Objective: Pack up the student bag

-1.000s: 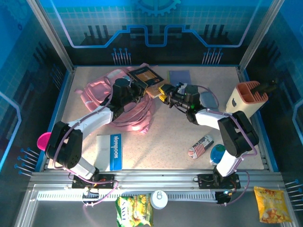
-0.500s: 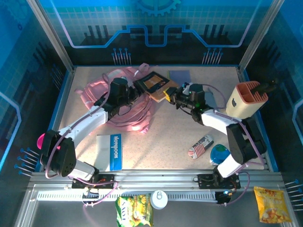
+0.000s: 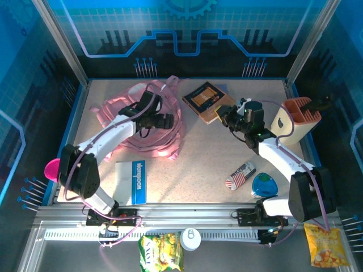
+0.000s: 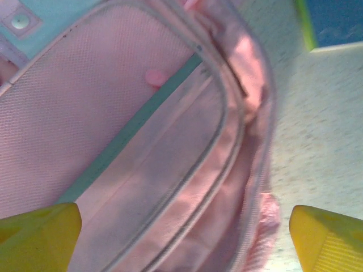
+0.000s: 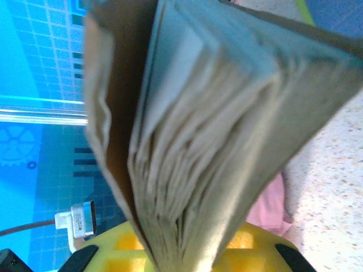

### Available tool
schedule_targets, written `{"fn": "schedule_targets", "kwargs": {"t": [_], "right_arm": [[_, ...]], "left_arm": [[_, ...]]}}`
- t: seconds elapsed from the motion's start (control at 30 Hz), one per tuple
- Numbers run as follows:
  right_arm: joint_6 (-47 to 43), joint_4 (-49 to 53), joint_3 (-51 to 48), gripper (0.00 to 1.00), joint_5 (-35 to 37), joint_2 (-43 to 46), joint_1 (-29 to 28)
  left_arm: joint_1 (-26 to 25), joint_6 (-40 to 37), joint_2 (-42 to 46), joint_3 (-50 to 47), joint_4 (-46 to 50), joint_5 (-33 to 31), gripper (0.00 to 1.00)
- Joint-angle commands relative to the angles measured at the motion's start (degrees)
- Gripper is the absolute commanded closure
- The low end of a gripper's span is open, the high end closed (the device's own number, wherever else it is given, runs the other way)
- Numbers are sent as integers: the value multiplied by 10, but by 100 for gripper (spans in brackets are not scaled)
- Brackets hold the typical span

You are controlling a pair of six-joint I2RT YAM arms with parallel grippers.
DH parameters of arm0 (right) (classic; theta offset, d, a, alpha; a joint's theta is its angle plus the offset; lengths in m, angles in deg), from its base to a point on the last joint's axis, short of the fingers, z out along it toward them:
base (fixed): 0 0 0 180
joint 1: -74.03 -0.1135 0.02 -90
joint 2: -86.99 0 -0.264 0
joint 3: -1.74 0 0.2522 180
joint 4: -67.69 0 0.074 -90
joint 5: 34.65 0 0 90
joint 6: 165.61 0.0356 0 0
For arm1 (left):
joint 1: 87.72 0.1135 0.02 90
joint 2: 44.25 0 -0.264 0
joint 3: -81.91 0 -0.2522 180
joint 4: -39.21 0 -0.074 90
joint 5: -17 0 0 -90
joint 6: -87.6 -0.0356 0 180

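student bag [image 3: 170,135] lies far left, book [image 3: 206,101] to its right, pen holder [image 3: 292,120] rightmost.

On your speckled table [image 3: 204,153] lie the pink student bag [image 3: 164,136] far left, a white-and-blue booklet [image 3: 131,180] near left, a flag-printed tube [image 3: 241,174] beside a blue disc [image 3: 262,185], and a pen holder [image 3: 290,122] right.

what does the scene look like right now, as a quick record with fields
student bag: lying at far left, opening facing up under the left arm
left pincer: open, over the bag, holding nothing
right pincer: shut on the brown book at its near edge
book position: outside the bag, to its right, pages fanned
packing status: book not yet in the bag
also in view: pen holder at far right
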Motion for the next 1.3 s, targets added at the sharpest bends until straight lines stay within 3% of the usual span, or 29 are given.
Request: {"fn": "schedule_targets", "kwargs": {"t": [0.0, 0.3, 0.4, 0.57, 0.77, 1.03, 1.13, 1.27], "right_arm": [[-27, 8, -7, 97, 10, 25, 10], [-21, 11, -12, 97, 4, 21, 15], [-20, 11, -12, 97, 4, 21, 15], [-20, 13, -14, 97, 4, 21, 16], [-20, 18, -14, 97, 4, 22, 18], [-25, 29, -18, 97, 8, 32, 26], [-26, 31, -21, 97, 8, 34, 31], [-29, 34, -25, 97, 5, 40, 36]], "left_arm": [[-13, -96, -36, 33, 75, -65, 9], [-28, -154, -127, 91, 122, -127, 31], [-44, -158, -162, 114, 140, -186, 33], [-59, -162, -204, 146, 150, -260, 44], [-61, -166, -214, 168, 148, -273, 60], [-59, -181, -156, 157, 117, -247, 85], [-54, -178, -135, 155, 106, -244, 99], [-47, -164, -107, 159, 98, -242, 100]]}}
